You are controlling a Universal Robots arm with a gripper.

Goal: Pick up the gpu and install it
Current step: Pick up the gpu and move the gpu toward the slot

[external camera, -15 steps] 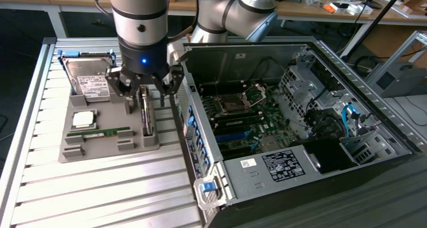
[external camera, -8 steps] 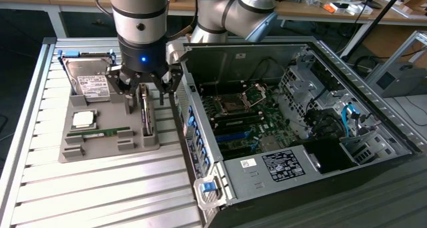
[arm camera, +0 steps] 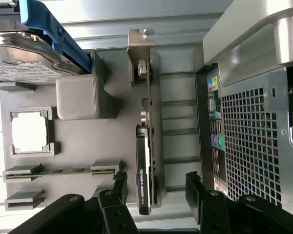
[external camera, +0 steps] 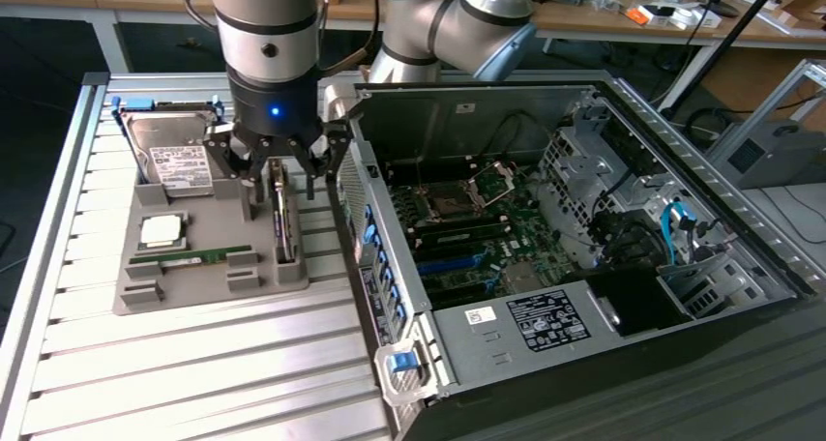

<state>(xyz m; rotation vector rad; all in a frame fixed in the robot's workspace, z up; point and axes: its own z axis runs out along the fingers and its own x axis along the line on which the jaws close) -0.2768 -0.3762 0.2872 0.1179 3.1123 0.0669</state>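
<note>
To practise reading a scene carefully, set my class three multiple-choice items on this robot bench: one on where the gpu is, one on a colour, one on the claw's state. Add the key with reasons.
1. Where is the gpu?
A) standing on edge in the grey tray
B) lying flat on the tray
C) off the tray

2. What colour is the frame on the hard drive?
A) red
B) blue
C) yellow

3. The claw is:
A) shut on the gpu
B) open, with a finger on either side of the gpu
C) shut on nothing

Key:
1 A, because its lower edge sits in a tray slot.
2 B, because blue plastic runs along the drive.
3 B, because gaps show between both fingers and the card.
</note>
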